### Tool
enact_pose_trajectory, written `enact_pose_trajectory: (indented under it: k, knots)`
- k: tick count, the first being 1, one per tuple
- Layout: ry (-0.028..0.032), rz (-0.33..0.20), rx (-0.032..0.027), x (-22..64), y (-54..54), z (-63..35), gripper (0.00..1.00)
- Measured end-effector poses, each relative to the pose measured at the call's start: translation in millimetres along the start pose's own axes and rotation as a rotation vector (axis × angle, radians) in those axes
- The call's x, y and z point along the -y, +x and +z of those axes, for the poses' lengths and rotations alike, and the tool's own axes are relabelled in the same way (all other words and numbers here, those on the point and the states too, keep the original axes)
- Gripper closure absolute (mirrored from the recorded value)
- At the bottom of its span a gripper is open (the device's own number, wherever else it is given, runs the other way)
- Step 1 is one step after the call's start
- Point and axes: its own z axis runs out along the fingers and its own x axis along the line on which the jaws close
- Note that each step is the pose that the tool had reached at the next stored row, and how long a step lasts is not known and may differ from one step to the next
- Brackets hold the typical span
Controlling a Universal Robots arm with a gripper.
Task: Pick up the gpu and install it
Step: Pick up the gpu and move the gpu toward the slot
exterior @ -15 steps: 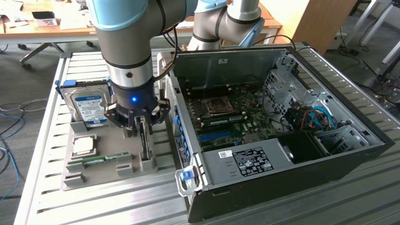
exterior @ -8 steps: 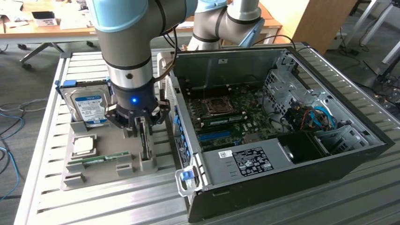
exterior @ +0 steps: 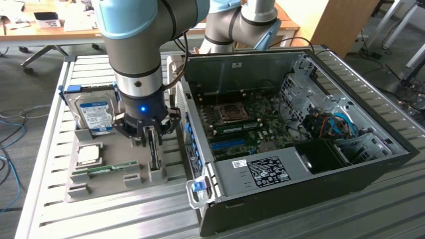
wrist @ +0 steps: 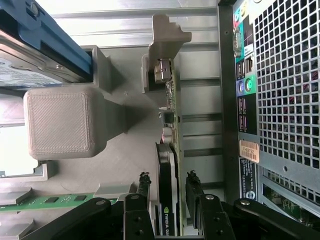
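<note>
Straddling the gpu (wrist: pixel 166 155), the tool (wrist: pixel 167 176) stands open: one finger (wrist: pixel 144 182) sits on the cooler side and the other on the bare board side, each with a thin gap to the card, so nothing is gripped yet. The gpu stands on edge in a slot of the grey holder (exterior: pixel 99 186) on the desk (exterior: pixel 99 219), just beside the open case (exterior: pixel 319 199). Its silver bracket end rests against a post of the holder at the end away from the tool. The arm comes down almost vertically over it.

The step in hand, as I judge it, is the pick-up, at the point of lining up for the grasp; the install has not begun, and the blue slots (exterior: pixel 229 144) on the board inside the case are free.

A grasp from here would call for the fingers to close squarely on the two flat faces, with the cooler face bulging more than the other, so the card may shift sideways as they meet it. A lift would need to run straight up along the holder's slot, since any tilt could bind the card's lower edge or the bracket against the post. The case wall is near on one side, leaving little room for sideways error.
</note>
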Motion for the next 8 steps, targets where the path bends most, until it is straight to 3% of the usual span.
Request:
enact_pose_trajectory:
  k: [8]
  knots:
    - [0.0001, 0.000, -0.0001, 0.2, 0.1, 2.8, 0.57]
